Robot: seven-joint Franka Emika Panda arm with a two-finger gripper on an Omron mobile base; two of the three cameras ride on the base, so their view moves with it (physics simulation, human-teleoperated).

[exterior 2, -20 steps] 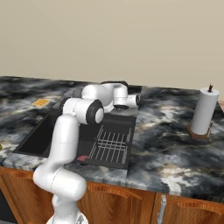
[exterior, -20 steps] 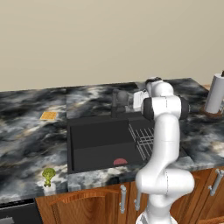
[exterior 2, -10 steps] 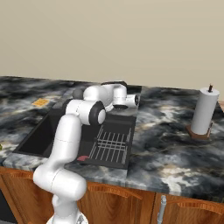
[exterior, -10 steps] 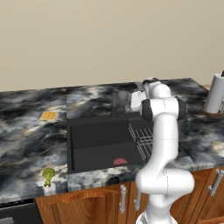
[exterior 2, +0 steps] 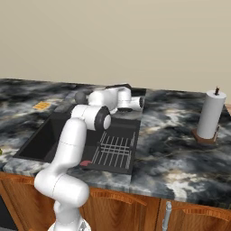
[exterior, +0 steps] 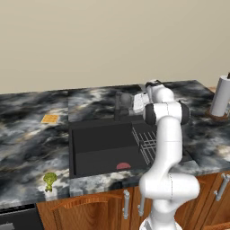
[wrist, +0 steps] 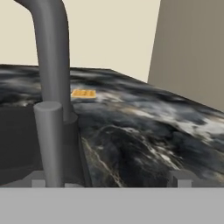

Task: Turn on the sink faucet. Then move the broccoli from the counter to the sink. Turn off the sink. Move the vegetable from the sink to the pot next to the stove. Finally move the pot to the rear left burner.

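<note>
You had no readable text, label, brand, number or sign anywhere in these views. Counter (exterior: 27, 139), sink (exterior: 101, 148) and paper towel roll (exterior 2: 210, 115) all showed plain, unmarked surfaces.

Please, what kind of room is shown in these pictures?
It looks like a kitchen, a rendered one. A marbled stone counter lies over brown wooden cabinets, a black sink with a wire rack is set into it, and a paper towel roll stands nearby.
</note>
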